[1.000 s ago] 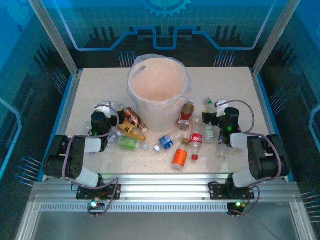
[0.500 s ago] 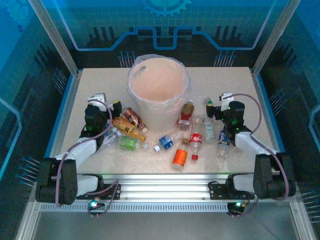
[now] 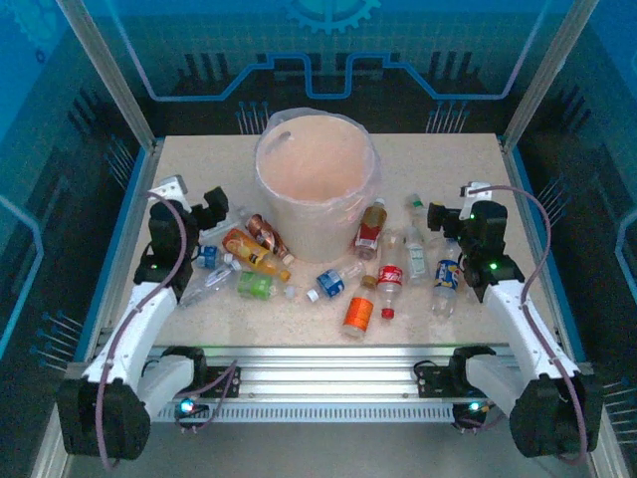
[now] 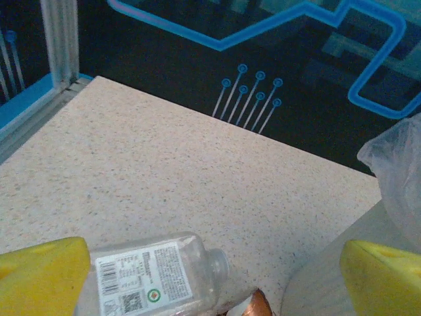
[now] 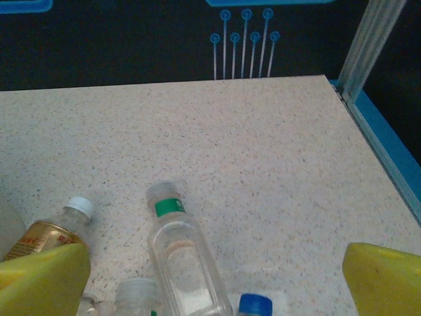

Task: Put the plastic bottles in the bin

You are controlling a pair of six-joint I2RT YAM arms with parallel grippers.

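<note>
Since the earlier frames, both arms have unfolded. The elbows have dropped toward the near rail, and each hand has travelled outward and toward the far side of the bench (image 3: 199, 159). The bottles have not shifted.

Left hand (image 3: 211, 206): jaws fully apart, nothing held.
- A clear bottle with a white label (image 4: 154, 280) lies on its side below the hand, against the left finger (image 4: 43, 276). Its long axis runs across the jaw gap, with the shoulder end pointing to the hand's right.
- The bin (image 3: 299, 234) stands upright ahead and to the right, just beside the hand, with its bag (image 4: 395, 164) bulging over the rim.
- Bare bench lies straight ahead to the far edge. A corner post (image 4: 62, 39) closes the left.

Right hand (image 3: 445, 217): jaws fully apart, nothing held.
- A clear bottle with a green band (image 5: 181, 257) lies below the hand, nearer the left finger (image 5: 43, 280). Its long axis runs away from the hand, with the cap at the far end, tipped slightly left.
- An amber bottle (image 5: 46, 237) lies at the left finger, with its white cap pointing ahead and to the right.
- The bench ahead and to the right is bare up to the blue side rail (image 5: 388, 151).

Between the 2 hands, the other bottles lie on their sides on the near side of the bin. They include an orange-label bottle (image 3: 358, 314) and a red-label bottle (image 3: 390, 279).
</note>
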